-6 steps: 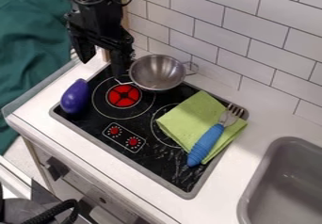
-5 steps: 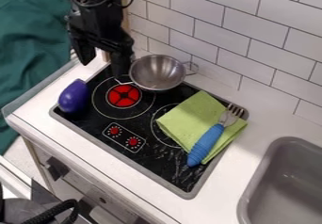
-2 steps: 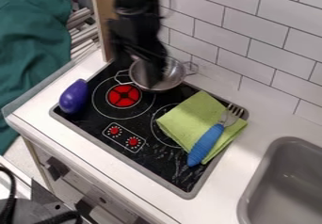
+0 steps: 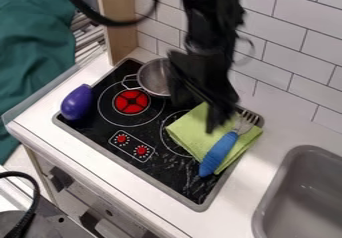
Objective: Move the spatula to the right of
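My gripper [image 4: 208, 119] hangs over the upper left part of the green cloth [image 4: 190, 131], its lower end just left of the fork-like utensil's tines. The utensil, taken as the spatula [image 4: 219, 152], has a thick blue handle and a metal forked head, and lies on the cloth's right part with its handle toward the front. The arm partly covers the cloth's back edge and the right side of the metal pot.
The metal pot [image 4: 153, 77] stands at the back of the black stove [image 4: 179, 174]. A purple eggplant [image 4: 77, 102] lies at the left edge. To the right is a grey sink [image 4: 266, 208]; a tiled wall rises behind.
The arm and gripper have moved right, from the stove's back left corner, past the pot, to over the cloth. The utensil and cloth have stayed in place.
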Controlling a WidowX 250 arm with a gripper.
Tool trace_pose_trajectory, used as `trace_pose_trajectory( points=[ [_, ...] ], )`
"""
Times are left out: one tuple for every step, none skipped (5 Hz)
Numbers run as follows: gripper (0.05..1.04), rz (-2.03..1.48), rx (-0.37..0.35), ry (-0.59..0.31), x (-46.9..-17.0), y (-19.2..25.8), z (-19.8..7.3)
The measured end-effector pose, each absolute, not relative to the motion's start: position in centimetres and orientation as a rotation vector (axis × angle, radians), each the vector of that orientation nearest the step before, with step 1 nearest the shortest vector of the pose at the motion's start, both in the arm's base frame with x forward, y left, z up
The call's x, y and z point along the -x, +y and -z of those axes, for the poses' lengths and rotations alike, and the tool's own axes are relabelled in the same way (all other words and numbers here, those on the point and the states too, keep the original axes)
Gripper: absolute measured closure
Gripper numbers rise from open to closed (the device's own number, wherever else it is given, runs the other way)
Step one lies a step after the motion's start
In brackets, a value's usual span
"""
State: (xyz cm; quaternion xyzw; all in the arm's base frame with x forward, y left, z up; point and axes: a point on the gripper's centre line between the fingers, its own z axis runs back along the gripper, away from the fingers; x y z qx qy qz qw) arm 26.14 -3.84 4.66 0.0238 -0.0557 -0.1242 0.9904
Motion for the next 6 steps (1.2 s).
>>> trace_pose_trajectory(
  points=[
    [0.075, 0.184, -0.04, -0.097, -26.0, -4.6, -2.4],
    [0.075, 0.129, -0.048, -0.142, -27.0, -4.5, -0.8],
    [0.075, 0.033, -0.064, -0.169, -27.7, -4.3, 0.4],
    [0.075, -0.015, -0.054, -0.197, -28.7, -4.5, 1.1],
    [0.075, -0.049, -0.059, -0.182, -29.2, -4.7, 1.6],
    [0.075, -0.049, -0.05, -0.163, -29.3, -5.1, 2.1]
  ],
)
